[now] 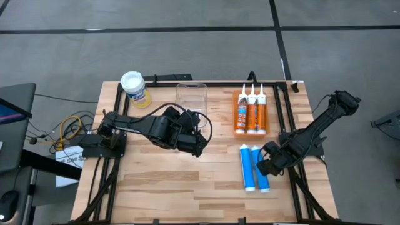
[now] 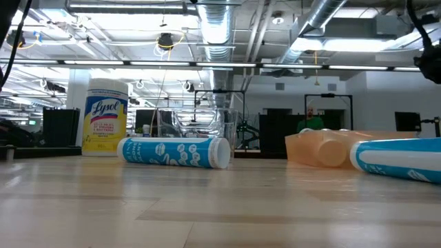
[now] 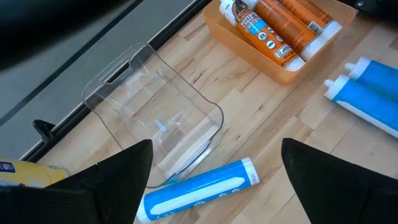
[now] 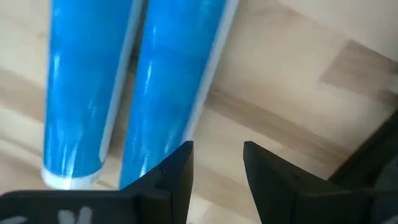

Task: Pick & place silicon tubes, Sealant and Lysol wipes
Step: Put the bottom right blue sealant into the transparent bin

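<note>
Left pincer (image 3: pixel 214 180): your fingers (image 3: pixel 112 180) stand spread wide, holding nothing, poised over a blue tube (image 3: pixel 199 190) lying flat on the bench (image 1: pixel 162 187), just beside the clear plastic bin (image 3: pixel 155 118).

Right pincer (image 4: pixel 217 168): fingers (image 4: pixel 177 171) stand a narrow gap apart, nothing between them, bare wood showing in the gap; you sit just beside the pair of blue tubes (image 4: pixel 124 81), near the bench's right edge. From these views you cannot tell whether a fingertip touches the nearer tube.

Lysol wipes (image 1: pixel 135 87): short upright cylinder, round white lid, yellow label, standing at the far left corner of the bench, apart from both arms.

Blue tubes, pair (image 1: pixel 254 167): glossy cylinders, white ends, lying side by side.

Orange tray (image 1: pixel 237 112): shallow, translucent, carrying three orange sealant cartridges (image 1: pixel 251 111) with white nozzles, laid parallel.

Clear bin: transparent, rounded corners, cut-out handle, between the wipes and the tray.

Bench: pale wood planks, black frame.
</note>
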Available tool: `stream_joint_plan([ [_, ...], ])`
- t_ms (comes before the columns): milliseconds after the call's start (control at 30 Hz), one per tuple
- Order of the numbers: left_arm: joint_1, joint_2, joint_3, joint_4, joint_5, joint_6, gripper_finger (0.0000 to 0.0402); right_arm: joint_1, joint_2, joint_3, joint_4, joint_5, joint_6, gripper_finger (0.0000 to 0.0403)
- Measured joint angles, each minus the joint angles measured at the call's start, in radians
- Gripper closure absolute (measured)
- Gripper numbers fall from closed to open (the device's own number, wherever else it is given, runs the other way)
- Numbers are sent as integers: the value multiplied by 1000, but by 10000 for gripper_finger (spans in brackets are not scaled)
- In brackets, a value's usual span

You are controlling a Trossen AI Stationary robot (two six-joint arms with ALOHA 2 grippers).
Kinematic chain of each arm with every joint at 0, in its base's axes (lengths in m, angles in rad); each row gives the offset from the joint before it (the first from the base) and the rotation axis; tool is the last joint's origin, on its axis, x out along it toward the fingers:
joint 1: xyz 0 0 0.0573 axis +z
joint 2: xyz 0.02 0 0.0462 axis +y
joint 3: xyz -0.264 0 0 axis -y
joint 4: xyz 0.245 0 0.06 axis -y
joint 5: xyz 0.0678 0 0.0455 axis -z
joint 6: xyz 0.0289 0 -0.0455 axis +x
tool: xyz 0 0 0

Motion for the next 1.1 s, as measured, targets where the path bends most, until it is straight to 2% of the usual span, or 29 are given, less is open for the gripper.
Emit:
stream_joint_plan([
  [200,0,0,0,1,0,0,53,1,0,0,76,-14,-72,268],
  [533,0,0,0,8,0,0,53,-15,0,2,88,-12,-108,266],
  [633,0,0,0,8,0,0,53,-26,0,2,119,-12,-188,256],
  [800,0,0,0,8,0,0,53,-48,-1,2,193,-19,-298,213],
  [1100,0,0,0,7,0,0,53,-79,-1,2,207,-22,-360,97],
])
